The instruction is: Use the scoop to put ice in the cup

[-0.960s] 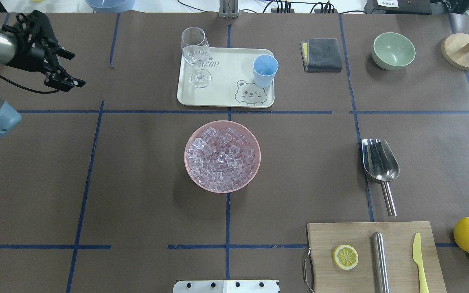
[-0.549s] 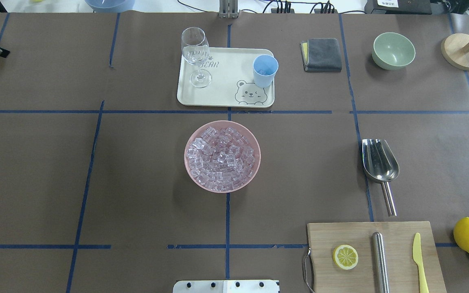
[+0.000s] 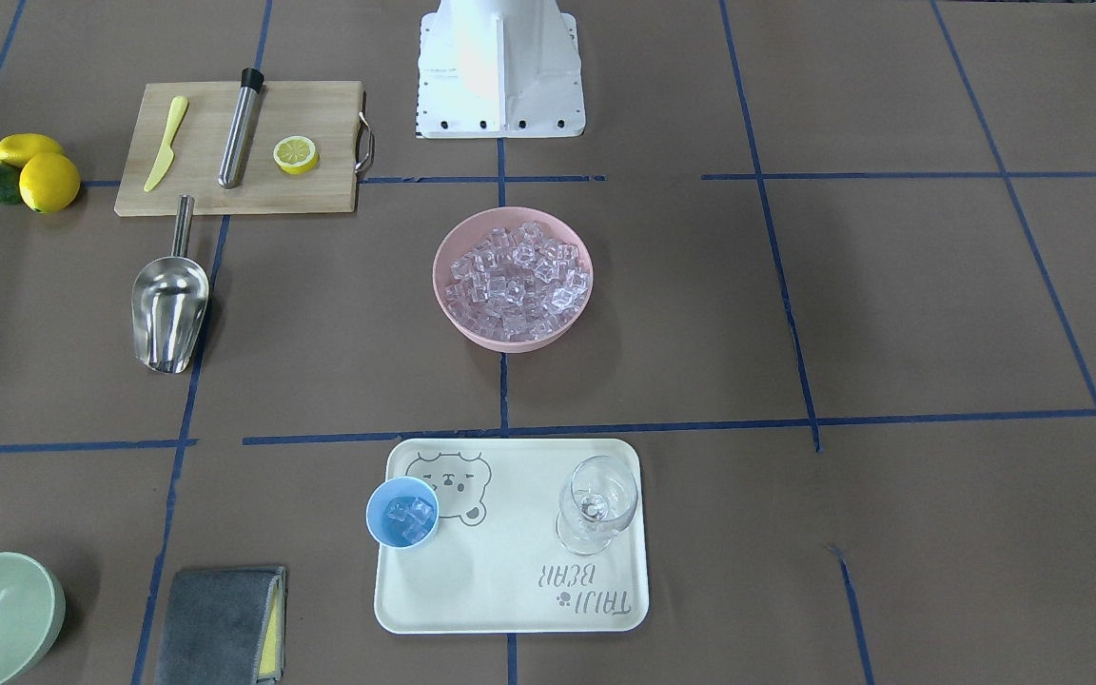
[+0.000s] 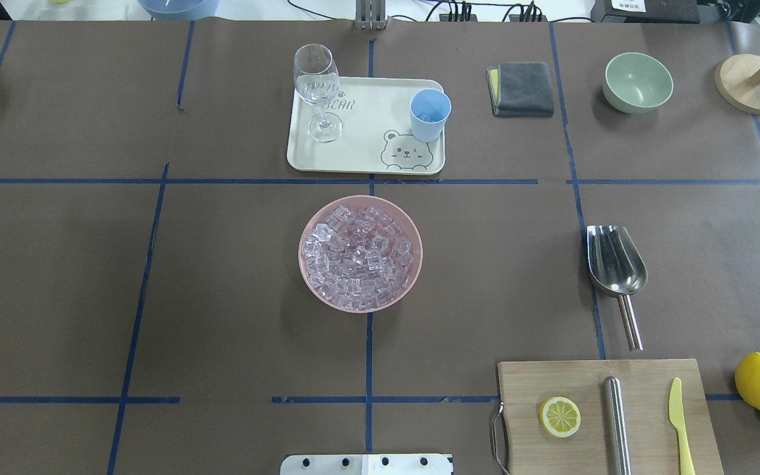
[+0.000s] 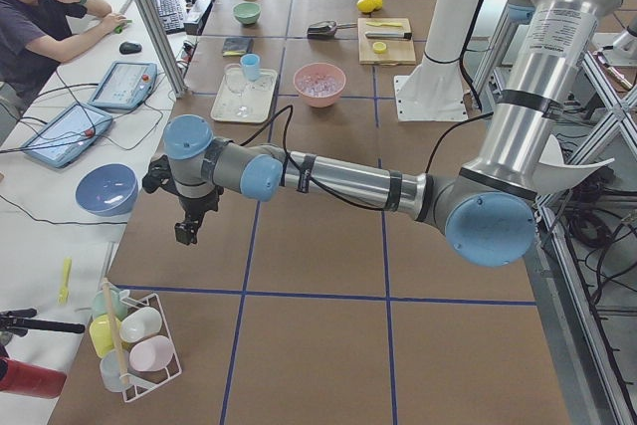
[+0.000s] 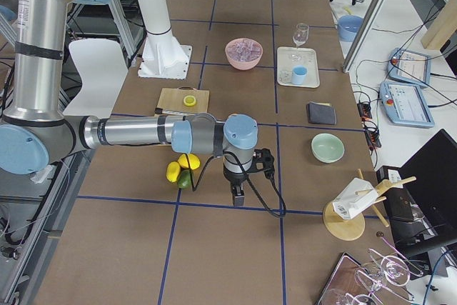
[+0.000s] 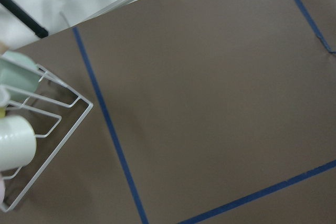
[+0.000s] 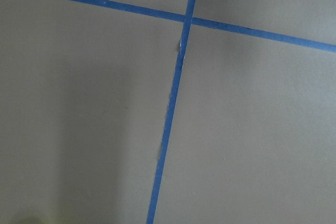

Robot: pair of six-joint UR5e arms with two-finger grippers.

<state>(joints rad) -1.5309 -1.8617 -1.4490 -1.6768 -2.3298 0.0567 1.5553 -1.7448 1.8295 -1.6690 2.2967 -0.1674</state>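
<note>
Left pincer hangs over the desk's left end near a wire cup rack, well apart from the task things. It shows only in the side view, and it is spread wide.

The wine glass stands upright on the left of the tray. It is not the target.

The pink bowl sits mid-desk, heaped with ice. It is central, probably so that either arm can reach the supply.

The cup stands upright on the tray's right corner, just beyond the bowl, which makes for a short carry. The front view shows a few cubes inside it.

The scoop lies flat on the desk, right of the bowl, with nothing gripping it. Its handle points toward the robot and its trough mouth away, which suits a right-arm pickup.

The cutting board sits just nearside of the scoop handle and is not involved.

Right pincer hangs over the desk's right end, past the lemons. It also shows only in a side view, and it is spread wide too.

Judgement: cubes in the cup, the scoop set down and both arms out wide all suggest the task is done or nearly done.
</note>
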